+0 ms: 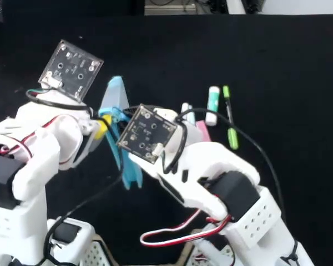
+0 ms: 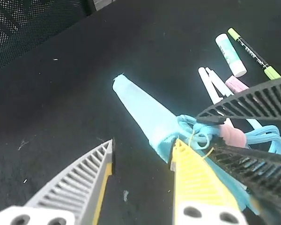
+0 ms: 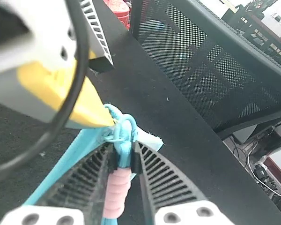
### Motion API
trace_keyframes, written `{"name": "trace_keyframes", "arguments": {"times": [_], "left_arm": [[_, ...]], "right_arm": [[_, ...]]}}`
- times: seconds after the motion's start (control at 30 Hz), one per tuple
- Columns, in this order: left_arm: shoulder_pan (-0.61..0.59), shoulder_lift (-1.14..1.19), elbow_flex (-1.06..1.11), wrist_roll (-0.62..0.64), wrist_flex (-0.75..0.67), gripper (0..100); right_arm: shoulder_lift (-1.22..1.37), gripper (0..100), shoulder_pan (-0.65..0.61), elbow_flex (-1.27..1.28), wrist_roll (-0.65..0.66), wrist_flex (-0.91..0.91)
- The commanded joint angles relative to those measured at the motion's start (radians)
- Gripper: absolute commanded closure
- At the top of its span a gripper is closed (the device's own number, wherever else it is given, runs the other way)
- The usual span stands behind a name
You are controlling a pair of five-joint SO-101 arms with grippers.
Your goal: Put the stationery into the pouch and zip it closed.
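Evidently a pre-loading stage. R gripper (image 3: 125,147) is clamped on the pouch's blue pull cord (image 3: 122,126); the cord's pink bead (image 3: 116,187) sits deeper btwn its fingers, toward the wrist. L gripper (image 2: 143,141) is spread wide and holds nothing: its yellow finger (image 2: 196,187) touches the pouch (image 2: 143,105) at the cord end, and its grey finger (image 2: 86,180) hangs over bare table (image 2: 61,93). The pouch's narrow end points away from both tools. The stationery lies beside and behind R's fingers, apart from the pouch: glue stick (image 2: 231,55), green pen (image 2: 253,51), pink eraser (image 2: 236,84) and white sticks (image 2: 210,82), none inside. Can't tell whether the zip is open.

Risks (judged):
1. Pouch is unanchored, since L has no fabric in its grip. A tug by R would prob. drag the whole pouch rather than run the slider.
2. The thin cord may slip thru R's pads, or the bead may snag.
3. If R's pull runs toward closing, the pouch gets zipped w/ items left out.
4. L and R fingertips are nearly touching, so a swing by either could knock the other.
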Motion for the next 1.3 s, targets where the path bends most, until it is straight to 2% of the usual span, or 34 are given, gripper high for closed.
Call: {"name": "trace_keyframes", "arguments": {"times": [0.0,0.13,0.37,0.47,0.53,0.6,0.67,0.73,0.87,1.07,1.27], "left_arm": [[-0.005,0.005,0.001,-0.008,-0.032,79],[-0.005,0.005,0.019,0.0,-0.064,80],[-0.01,-0.009,0.2,0.051,-0.183,80],[-0.013,-0.009,0.202,0.087,-0.187,80],[-0.015,-0.011,0.196,0.104,-0.187,87],[-0.015,-0.018,0.186,0.138,-0.187,98],[-0.015,-0.043,0.196,0.183,-0.187,94],[-0.015,-0.074,0.197,0.216,-0.187,97],[-0.021,-0.124,0.197,0.247,-0.187,97],[-0.154,-0.123,0.197,0.247,-0.193,97],[-0.189,-0.087,0.197,0.261,-0.189,97]], "right_arm": [[-0.005,98.8,-0.003,0.01,0.002,-0.002],[-0.007,98.8,-0.005,0.01,-0.003,0.0],[-0.008,98.8,-0.003,0.012,-0.003,0.002],[-0.01,98.8,0.0,0.012,0.0,0.014],[-0.01,98.8,0.0,0.01,0.002,0.031],[-0.01,98.8,0.0,0.01,0.003,0.043],[-0.012,98.8,0.002,0.01,0.0,0.043],[-0.012,98.8,0.002,0.01,-0.003,0.043],[-0.012,98.8,0.002,0.004,-0.003,0.077],[-0.067,98.8,0.002,0.004,-0.005,0.23],[-0.188,98.8,0.012,0.004,0.0,0.348]]}}
